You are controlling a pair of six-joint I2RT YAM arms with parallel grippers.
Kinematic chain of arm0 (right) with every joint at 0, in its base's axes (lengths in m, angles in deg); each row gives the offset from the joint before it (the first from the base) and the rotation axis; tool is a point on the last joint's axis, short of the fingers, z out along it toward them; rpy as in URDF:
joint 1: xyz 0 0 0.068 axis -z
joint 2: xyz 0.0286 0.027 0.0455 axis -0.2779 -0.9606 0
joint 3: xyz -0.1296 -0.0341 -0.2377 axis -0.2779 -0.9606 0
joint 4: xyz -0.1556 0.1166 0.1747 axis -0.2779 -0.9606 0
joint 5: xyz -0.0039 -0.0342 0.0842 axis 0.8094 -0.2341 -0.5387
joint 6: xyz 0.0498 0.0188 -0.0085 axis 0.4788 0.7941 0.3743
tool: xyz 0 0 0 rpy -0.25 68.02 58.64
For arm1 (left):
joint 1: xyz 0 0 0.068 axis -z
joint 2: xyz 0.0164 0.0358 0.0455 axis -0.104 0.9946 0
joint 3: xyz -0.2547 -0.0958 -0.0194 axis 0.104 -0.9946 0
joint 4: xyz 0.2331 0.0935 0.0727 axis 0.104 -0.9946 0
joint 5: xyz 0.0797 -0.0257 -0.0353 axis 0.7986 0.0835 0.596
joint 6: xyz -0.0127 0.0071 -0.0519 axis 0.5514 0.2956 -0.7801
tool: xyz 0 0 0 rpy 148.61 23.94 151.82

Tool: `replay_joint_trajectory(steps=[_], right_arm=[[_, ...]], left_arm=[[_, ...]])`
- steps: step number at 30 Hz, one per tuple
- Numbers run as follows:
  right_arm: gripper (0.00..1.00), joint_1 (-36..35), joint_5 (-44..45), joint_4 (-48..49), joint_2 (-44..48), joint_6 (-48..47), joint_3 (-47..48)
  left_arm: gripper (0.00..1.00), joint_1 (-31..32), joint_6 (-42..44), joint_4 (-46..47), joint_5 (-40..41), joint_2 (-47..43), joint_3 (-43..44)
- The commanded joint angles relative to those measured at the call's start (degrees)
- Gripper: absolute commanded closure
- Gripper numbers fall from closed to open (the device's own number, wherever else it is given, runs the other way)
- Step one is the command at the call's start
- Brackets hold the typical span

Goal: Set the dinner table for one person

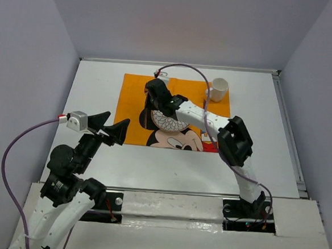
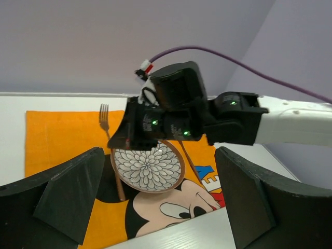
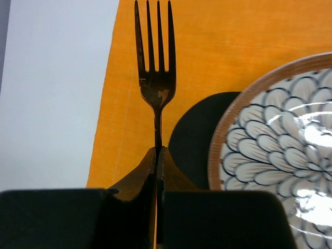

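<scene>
Clamped in my right end effector [image 3: 157,155], the fork [image 3: 156,88] could clip the plate [image 3: 270,155] if released tilted; left end effector [image 1: 113,125] hangs, fingers apart.

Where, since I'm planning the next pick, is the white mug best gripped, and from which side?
Likely the mug by its rim wall, from above, one finger inside: it stands upright, mouth open. Take the right side, as its handle juts left toward the plate.

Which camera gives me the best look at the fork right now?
Right wrist: the fork fills it, tines sharp, handle in the right pincer. Left wrist shows it small; top external, mostly under the arm.
</scene>
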Motion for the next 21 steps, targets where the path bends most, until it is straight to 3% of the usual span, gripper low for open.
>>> replay_joint_trajectory(steps=[1,5,13,21], right_arm=[[1.00,-2.11,-1.57,0.25,-5.50,2.58,9.41],[1.00,-2.73,-1.38,-0.89,-13.40,3.46,15.73],[1.00,-2.73,0.72,-3.08,-19.91,3.72,22.77],[1.00,-2.73,2.21,-3.79,-22.74,5.74,22.87]], left_arm=[[0.01,-0.67,0.50,2.42,0.30,1.15,1.17],[0.01,-0.68,0.50,2.59,-0.22,1.67,1.17],[0.01,-0.59,0.41,2.68,-0.58,1.68,1.08],[0.01,-0.59,0.33,2.77,-0.93,1.67,0.99]])
